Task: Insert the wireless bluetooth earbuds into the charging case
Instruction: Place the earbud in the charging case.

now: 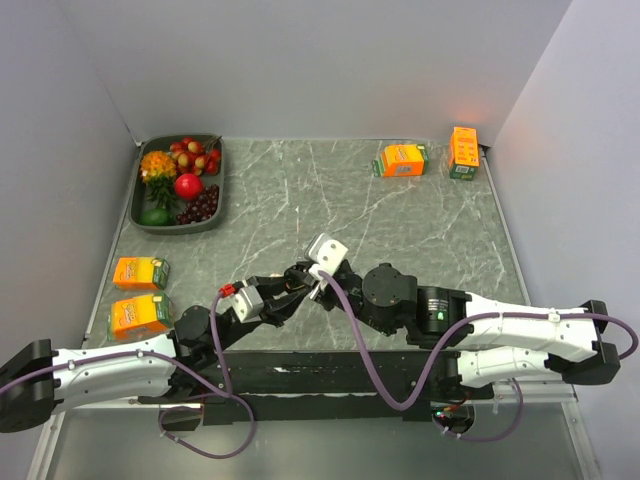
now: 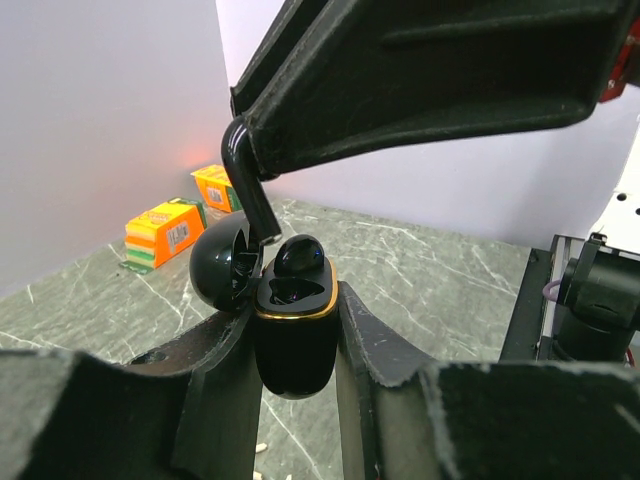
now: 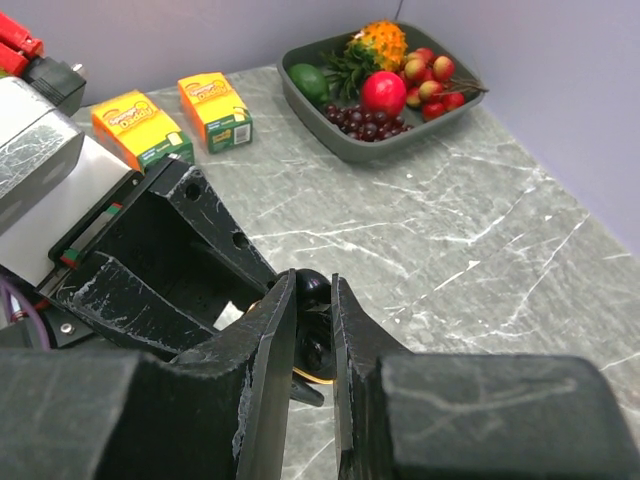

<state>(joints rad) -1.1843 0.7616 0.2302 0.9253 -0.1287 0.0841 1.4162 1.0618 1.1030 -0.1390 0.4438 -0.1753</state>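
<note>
While the left tool [image 2: 295,325] clamps the open charging case [image 2: 295,365], we should press the black earbud [image 2: 298,255], pinched in the right tool [image 3: 312,300], squarely into its well.

— What is on the bench [image 1: 300,200]?
— It is a grey-green marbled top. A dark tray [image 1: 178,229] of fruit sits in the far left corner.
— Anything else?
— Four orange boxes. Two lie near the far right corner: one [image 1: 402,160] flat, and another [image 1: 463,152] right at the corner.
— And the remaining pair?
— They are along the left edge toward the near side, one [image 1: 140,272] just behind the other [image 1: 139,316].
</note>
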